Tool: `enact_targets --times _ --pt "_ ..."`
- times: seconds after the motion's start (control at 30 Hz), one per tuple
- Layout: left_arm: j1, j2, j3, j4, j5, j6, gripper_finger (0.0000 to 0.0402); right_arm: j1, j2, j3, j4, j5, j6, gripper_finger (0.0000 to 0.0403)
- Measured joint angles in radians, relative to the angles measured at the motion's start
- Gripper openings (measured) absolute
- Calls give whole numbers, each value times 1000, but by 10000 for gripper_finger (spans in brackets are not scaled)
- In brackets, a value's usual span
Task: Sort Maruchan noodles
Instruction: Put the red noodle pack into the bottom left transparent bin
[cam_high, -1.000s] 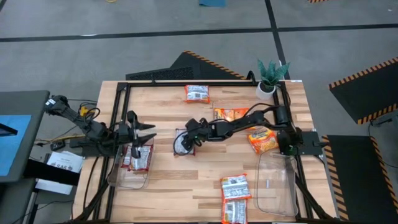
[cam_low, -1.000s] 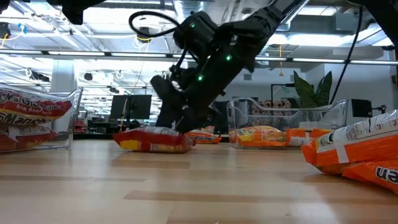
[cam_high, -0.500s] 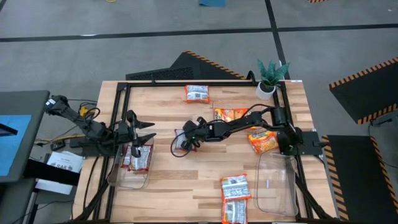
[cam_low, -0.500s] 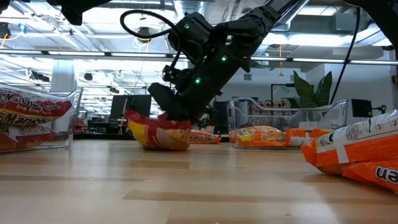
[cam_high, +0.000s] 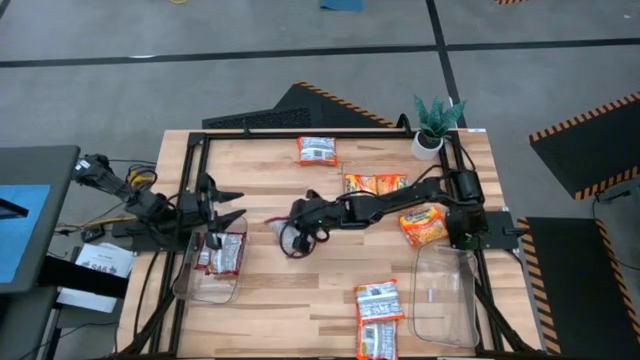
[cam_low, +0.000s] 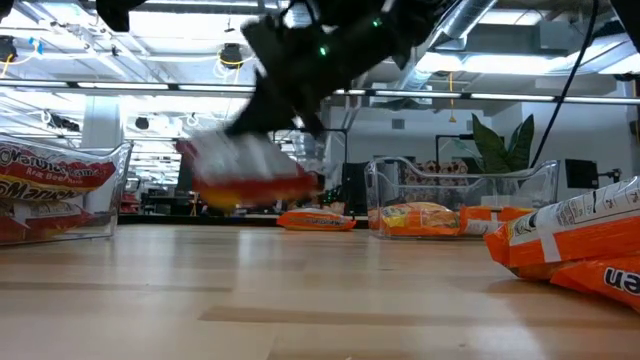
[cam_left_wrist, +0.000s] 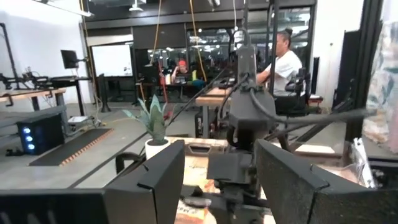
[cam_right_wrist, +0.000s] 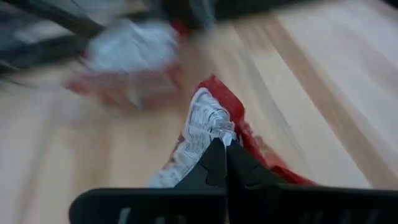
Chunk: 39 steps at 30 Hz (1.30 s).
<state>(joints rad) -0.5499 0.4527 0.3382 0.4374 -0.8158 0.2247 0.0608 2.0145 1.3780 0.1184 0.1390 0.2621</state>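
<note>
A dark red and white Maruchan noodle packet (cam_high: 279, 229) (cam_low: 248, 172) hangs above the table's middle, with my right gripper (cam_high: 292, 226) (cam_right_wrist: 225, 149) shut on it. My left gripper (cam_high: 236, 205) (cam_left_wrist: 217, 186) stands open over the clear left bin (cam_high: 186, 285), which holds white-and-red packets (cam_high: 221, 256). Other packets lie flat on the table: a white one (cam_high: 317, 150) at the far side, orange ones (cam_high: 375, 184) (cam_high: 423, 223) toward the right, and two white ones (cam_high: 378, 300) (cam_high: 374, 340) near the front. My right gripper pinches a crumpled end of the packet (cam_right_wrist: 210, 127) between its two shut fingertips. The fingers come slanting down from the table's right side. The packet hangs below the fingers, clear of the table (cam_low: 250, 185).
A clear empty bin (cam_high: 446, 296) stands at the near right, beside the right arm's base. A small potted plant (cam_high: 436, 124) stands at the far right corner. A black frame (cam_high: 300, 134) runs around the tabletop. People show in the room beyond (cam_left_wrist: 283, 59).
My right gripper has shut on the dark red packet, which lay flat at the table's middle. It has then gone up and a little toward the left edge. The packet first tipped up at one end and now hangs clear of the table.
</note>
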Motion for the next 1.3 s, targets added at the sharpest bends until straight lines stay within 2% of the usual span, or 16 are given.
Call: enact_targets --times 0.2,0.43,0.53,0.67,0.87,1.07,1.2,1.3 --pt "0 -30 0 0 25 -1 185 25 6 -1 312 -121 -26 6" --pt "0 -28 0 16 25 26 185 34 6 9 548 -159 -28 6" --pt "0 -28 0 32 30 28 185 34 67 63 618 -164 -33 6" --pt "0 -28 0 44 31 37 185 40 213 231 613 -247 -12 6" --pt "1 -28 0 41 34 37 185 46 423 524 487 -342 6 6" --pt "1 -27 0 22 34 37 185 41 564 792 436 -360 20 6" --pt "1 -28 0 22 34 36 185 42 626 885 399 -395 26 7" --pt "1 -28 0 23 34 36 185 45 640 906 413 -390 34 33"
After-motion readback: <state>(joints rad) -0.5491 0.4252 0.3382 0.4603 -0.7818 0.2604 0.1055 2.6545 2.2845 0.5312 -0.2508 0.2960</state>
